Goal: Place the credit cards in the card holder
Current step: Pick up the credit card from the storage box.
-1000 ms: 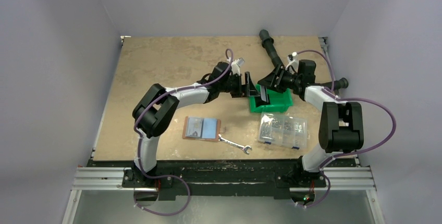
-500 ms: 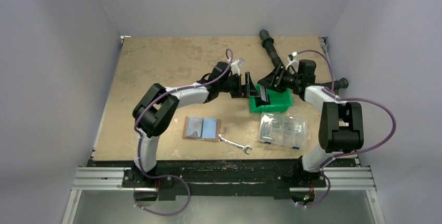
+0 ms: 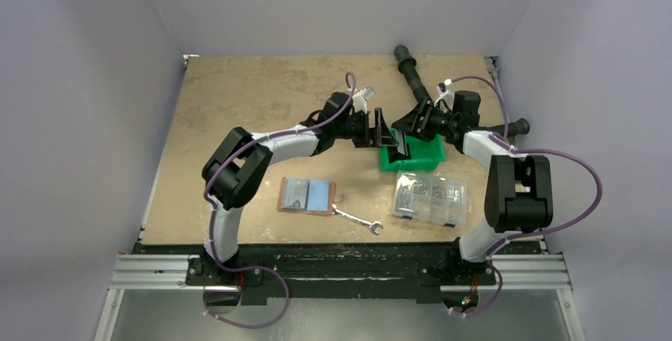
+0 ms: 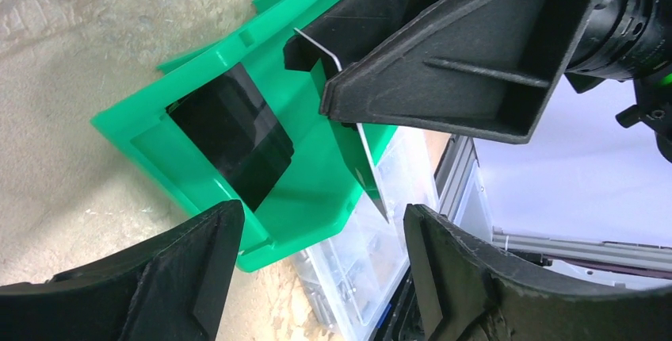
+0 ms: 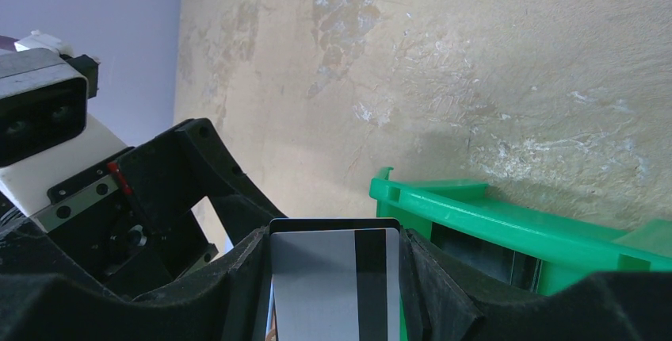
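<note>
My right gripper [image 5: 333,255] is shut on a grey credit card [image 5: 317,289] with a black stripe. The dark edge of a second card shows just behind it. Both hang above the green bin [image 3: 421,159]. In the left wrist view that card [image 4: 363,147] appears edge-on under the right gripper's fingers [image 4: 444,71]. My left gripper [image 4: 319,222] faces it, open and holding nothing. In the top view the left gripper [image 3: 380,128] and right gripper [image 3: 400,128] almost meet. The card holder [image 3: 307,195] lies open on the table, with a light blue rectangle on its right half.
A dark flat card-like piece [image 4: 230,139] lies inside the green bin [image 4: 158,143]. A clear compartment box [image 3: 430,197] sits in front of the bin, and a wrench [image 3: 357,220] lies beside the card holder. Black handles [image 3: 412,71] lie at the back right.
The left wrist has turned very slightly. Nothing else has visibly moved.
</note>
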Controlling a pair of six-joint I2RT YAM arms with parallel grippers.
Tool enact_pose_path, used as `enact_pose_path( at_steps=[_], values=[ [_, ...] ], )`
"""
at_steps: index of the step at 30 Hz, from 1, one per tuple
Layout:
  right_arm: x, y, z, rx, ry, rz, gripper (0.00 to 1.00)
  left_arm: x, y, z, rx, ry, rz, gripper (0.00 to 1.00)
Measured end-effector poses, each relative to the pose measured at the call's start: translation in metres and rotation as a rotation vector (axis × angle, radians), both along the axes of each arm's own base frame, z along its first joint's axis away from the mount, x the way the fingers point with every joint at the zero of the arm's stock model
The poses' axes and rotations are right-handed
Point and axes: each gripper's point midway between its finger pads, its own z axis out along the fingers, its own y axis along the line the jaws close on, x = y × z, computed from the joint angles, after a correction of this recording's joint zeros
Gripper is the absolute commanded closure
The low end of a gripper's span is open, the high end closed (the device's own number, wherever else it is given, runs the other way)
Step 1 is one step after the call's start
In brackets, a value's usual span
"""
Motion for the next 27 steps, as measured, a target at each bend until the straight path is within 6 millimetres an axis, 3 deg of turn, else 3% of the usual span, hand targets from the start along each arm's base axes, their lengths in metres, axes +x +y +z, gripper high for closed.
enact_pose_path(
  at_steps=[25,27],
  values=[
    [-0.0005,0.0006,0.0004,0.003,0.000,0.004,1.00,-0.0011,-0.0022,-0.0016,0.004,0.009,-0.004,0.37],
    [-0.0008,0.0008,0.0006,0.004,0.000,0.006,1.00,-0.0013,-0.0018,-0.0026,0.007,0.012,-0.003,0.30]
  ],
)
